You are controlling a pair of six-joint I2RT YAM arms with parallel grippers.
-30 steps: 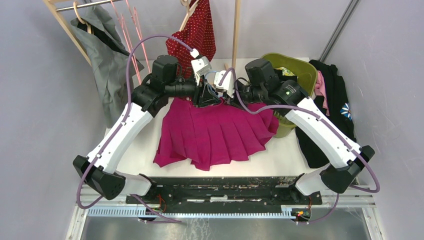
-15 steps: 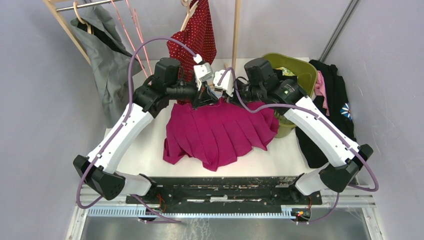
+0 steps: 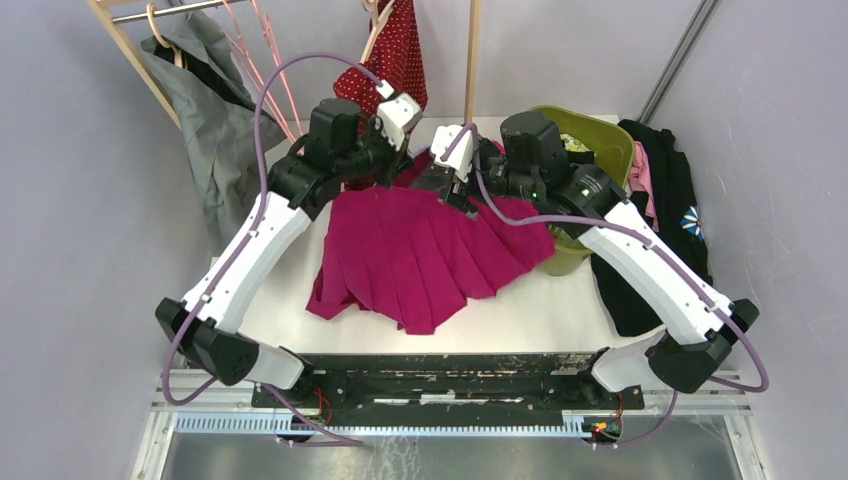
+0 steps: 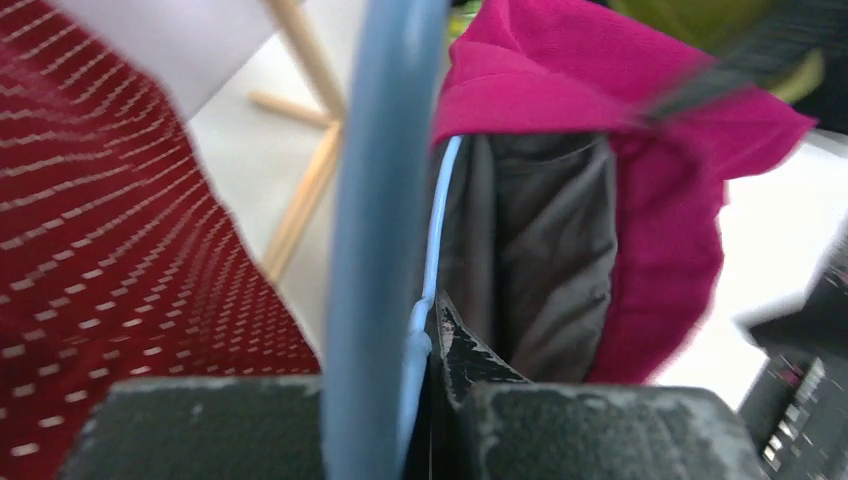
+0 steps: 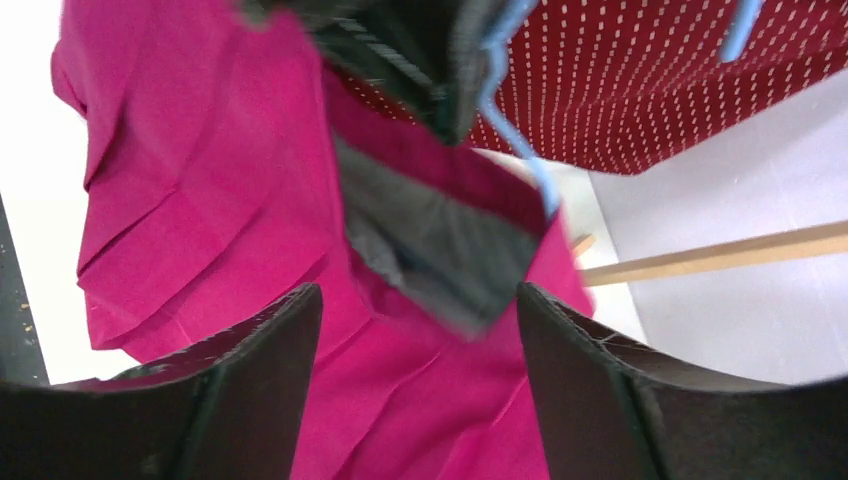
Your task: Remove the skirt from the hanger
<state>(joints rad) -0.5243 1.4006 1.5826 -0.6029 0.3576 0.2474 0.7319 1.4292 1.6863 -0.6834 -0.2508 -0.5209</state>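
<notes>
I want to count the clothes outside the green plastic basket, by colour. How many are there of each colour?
Magenta pleated skirt: 1
Dark red dotted garment: 1
Grey garment: 1
Black flowered garment, pink piece counted with it: 1
Total: 4

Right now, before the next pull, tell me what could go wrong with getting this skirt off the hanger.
1. The left end effector is shut on the hanger with the skirt waistband hanging open beyond it; the cloth may catch and travel along.
2. The right end effector is open and holds nothing, so nothing anchors the skirt.
3. The red dotted dress hangs close behind; the hanger could snag it.
</notes>
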